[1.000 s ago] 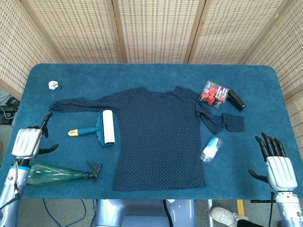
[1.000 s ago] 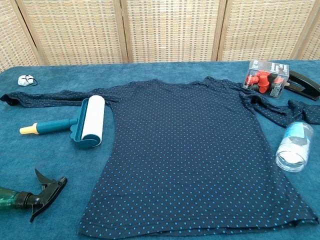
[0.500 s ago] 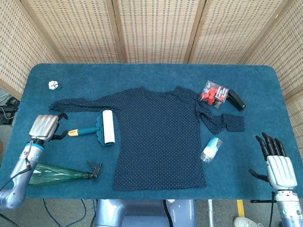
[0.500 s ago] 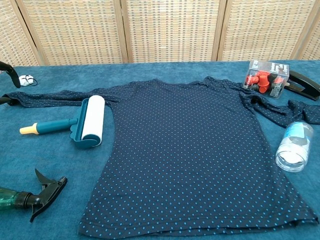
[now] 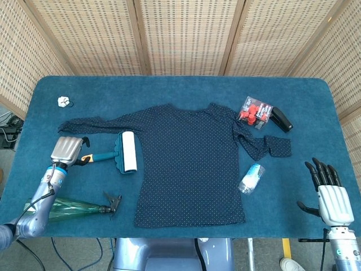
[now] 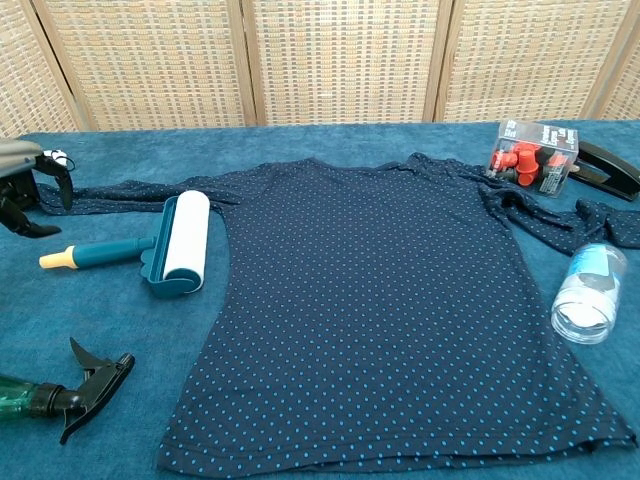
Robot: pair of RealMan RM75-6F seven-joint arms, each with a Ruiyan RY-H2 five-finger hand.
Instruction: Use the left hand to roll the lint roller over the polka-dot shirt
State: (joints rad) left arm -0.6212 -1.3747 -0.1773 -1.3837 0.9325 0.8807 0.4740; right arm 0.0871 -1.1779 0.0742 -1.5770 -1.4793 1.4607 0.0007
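Note:
The navy polka-dot shirt (image 5: 189,164) (image 6: 380,300) lies flat in the middle of the blue table. Just off its left side lies the lint roller (image 5: 115,154) (image 6: 165,245), its white roll next to the shirt and its teal handle with a yellow tip pointing left. My left hand (image 5: 67,151) (image 6: 25,185) hovers at the yellow handle tip with fingers apart and curved downward, holding nothing. My right hand (image 5: 330,195) hovers open at the table's front right corner, far from the shirt.
A green spray bottle (image 5: 73,208) (image 6: 60,395) lies at the front left. A clear plastic bottle (image 5: 251,177) (image 6: 587,292), a red pack (image 5: 255,110) and a black stapler (image 5: 281,119) sit by the right sleeve. A small white object (image 5: 64,101) lies at the far left.
My left hand has moved right and away from the table's front edge, from beside the spray bottle to the roller's handle tip. Right hand and objects are unmoved.

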